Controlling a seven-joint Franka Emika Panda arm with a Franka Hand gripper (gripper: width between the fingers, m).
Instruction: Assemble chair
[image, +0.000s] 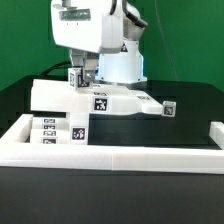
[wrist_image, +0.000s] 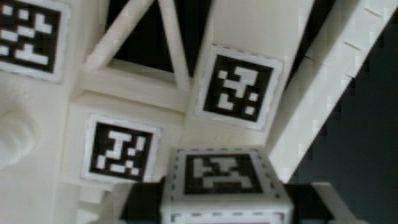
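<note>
Over the black table (image: 192, 108), a tagged white chair part (wrist_image: 222, 172) is being clenched by the gripper (image: 83, 76).

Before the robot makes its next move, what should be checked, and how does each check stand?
1. Does the hand grip the small white tagged plastic block? ok, it sits between the fingers.
2. Is the flat white seat plate lying flat on the black table? no, it rests on tagged white parts.
3. Are the spare white tagged parts by the white border wall clear of the hand? ok.
4. Is the block lined up with the plate? cannot tell.
</note>
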